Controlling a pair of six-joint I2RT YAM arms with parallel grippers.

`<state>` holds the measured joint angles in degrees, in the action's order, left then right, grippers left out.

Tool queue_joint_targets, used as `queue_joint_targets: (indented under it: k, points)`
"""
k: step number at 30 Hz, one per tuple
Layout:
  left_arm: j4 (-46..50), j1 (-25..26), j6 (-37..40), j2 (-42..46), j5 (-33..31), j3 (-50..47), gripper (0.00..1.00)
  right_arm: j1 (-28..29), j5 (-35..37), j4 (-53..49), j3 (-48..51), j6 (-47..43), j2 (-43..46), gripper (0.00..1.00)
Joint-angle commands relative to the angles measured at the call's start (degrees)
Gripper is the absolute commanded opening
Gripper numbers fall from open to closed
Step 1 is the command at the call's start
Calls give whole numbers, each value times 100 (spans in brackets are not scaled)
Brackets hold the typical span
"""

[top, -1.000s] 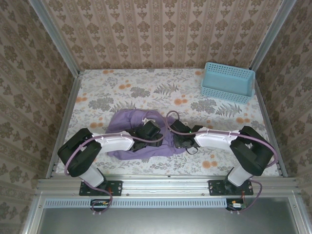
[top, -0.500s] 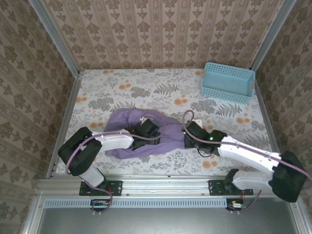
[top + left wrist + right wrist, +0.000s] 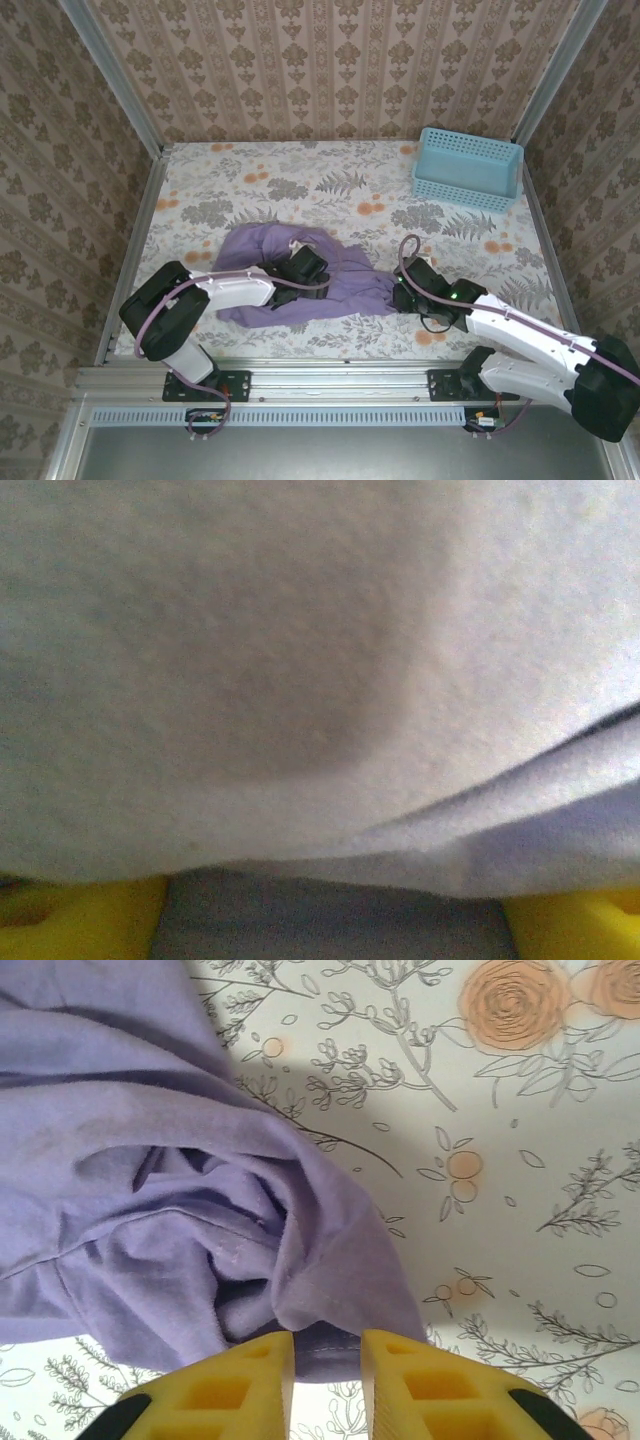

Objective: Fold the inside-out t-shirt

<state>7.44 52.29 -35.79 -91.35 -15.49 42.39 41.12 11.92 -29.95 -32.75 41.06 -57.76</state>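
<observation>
Right gripper (image 3: pixel 325 1342) was slightly open over the t-shirt (image 3: pixel 190 1210) hem, bottom centre; cloth ran up-left. Left gripper (image 3: pixel 304 270) sat open under it.

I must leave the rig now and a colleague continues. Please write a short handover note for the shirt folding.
Left gripper: on the t-shirt, fingers wide apart, so it looks open; tips hidden under cloth.
Right gripper: fingers slightly open above the t-shirt's right edge, low over the table.
T-shirt: bunched up near the front of the table, not flat.
Done: no fold visible.
Left: spread it flat, then fold.
</observation>
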Motion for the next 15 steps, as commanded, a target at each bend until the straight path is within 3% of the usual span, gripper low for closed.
queue_joint_targets:
  k: [1, 6, 10, 12, 15]
  points:
    - [363, 134, 151, 64, -5, -132, 88, -8, -48, 226, 64, -13, -130, 28]
    - [404, 215, 167, 159, -14, -99, 88, -8, 148, 304, -133, -54, -625, 36]
    - [475, 237, 145, 174, -33, -34, 88, -14, 377, 364, -335, -54, -1206, 36]
    - [493, 262, 147, 183, -17, -15, 88, -8, 370, 413, -456, -95, -1494, 34]
    - [511, 275, 143, 177, -66, 3, 88, -8, 455, 369, -578, -109, -1703, 21]
